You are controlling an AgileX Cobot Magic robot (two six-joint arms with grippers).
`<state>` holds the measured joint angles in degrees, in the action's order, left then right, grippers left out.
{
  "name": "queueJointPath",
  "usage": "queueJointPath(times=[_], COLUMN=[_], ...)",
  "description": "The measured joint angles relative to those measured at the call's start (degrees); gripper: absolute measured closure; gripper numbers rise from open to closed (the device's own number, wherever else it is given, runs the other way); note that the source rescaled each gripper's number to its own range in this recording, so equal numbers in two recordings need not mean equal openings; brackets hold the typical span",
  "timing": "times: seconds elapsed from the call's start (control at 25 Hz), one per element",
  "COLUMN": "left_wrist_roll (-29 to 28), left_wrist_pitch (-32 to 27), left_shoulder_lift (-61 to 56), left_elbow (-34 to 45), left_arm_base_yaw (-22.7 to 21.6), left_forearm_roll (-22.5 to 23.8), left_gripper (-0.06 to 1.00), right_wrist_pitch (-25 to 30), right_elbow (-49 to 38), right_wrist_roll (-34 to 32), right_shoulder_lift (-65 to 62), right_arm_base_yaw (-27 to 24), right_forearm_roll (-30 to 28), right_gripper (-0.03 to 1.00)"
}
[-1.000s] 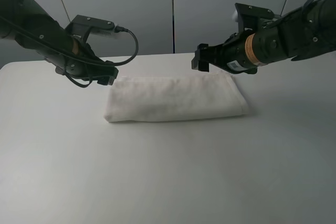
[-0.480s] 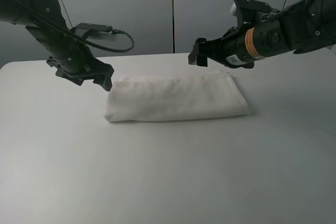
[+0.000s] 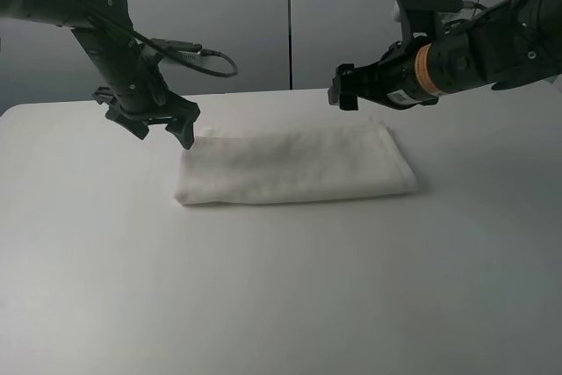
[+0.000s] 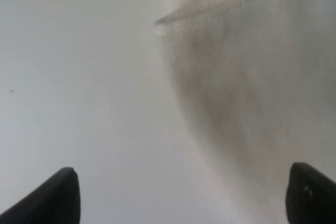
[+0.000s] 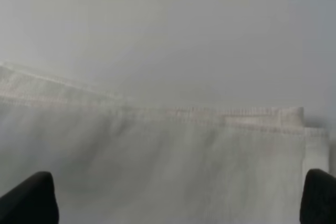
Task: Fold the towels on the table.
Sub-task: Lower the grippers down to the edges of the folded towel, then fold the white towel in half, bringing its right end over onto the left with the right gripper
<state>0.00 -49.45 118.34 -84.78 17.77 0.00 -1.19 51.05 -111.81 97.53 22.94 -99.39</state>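
Observation:
The off-white towel (image 3: 294,165) lies folded into a long flat rectangle in the middle of the white table (image 3: 281,287). My left gripper (image 3: 165,131) is open and empty, hanging just above the towel's far left corner; the towel's corner (image 4: 236,66) shows in the left wrist view between the two fingertips (image 4: 55,198). My right gripper (image 3: 344,94) is open and empty, raised above the towel's far right part; the towel's stitched hem (image 5: 210,113) shows in the right wrist view. No label is visible on the towel.
Grey wall panels (image 3: 290,15) stand behind the table's far edge. Cables hang from the left arm (image 3: 202,54). Bare table surface lies all around the towel.
The left arm has swung upright and its gripper now points down at the towel's far left corner. The right gripper has lifted a little and drawn back to the right. The towel has not moved.

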Motion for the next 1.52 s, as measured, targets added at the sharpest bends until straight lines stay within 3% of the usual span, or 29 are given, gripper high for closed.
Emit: queueJointPath(times=[0.36, 0.96, 1.28, 1.52], left_wrist_roll=[-3.7, -4.2, -4.2, -3.9], left_wrist_pitch=[-1.5, 1.8, 2.1, 2.1], left_shoulder_lift=[5.4, 9.4, 9.8, 9.8], left_elbow=[-1.7, -2.0, -2.2, -2.2], left_arm_base_yaw=[-0.1, -1.2, -1.2, -1.2], left_forearm_roll=[3.8, 3.6, 3.5, 3.5], left_gripper=[-0.06, -0.06, -0.06, -0.06], right_wrist_pitch=[1.7, 4.3, -1.3, -3.2], right_elbow=[0.0, 0.0, 0.0, 0.0], right_wrist_roll=[4.0, 8.6, 9.7, 4.2], right_shoulder_lift=[2.6, 2.6, 2.6, 2.4], right_arm_base_yaw=[0.0, 0.0, 0.0, 0.0], right_forearm_roll=[0.0, 0.0, 0.0, 0.0], right_gripper=[-0.03, -0.03, -0.03, -0.03])
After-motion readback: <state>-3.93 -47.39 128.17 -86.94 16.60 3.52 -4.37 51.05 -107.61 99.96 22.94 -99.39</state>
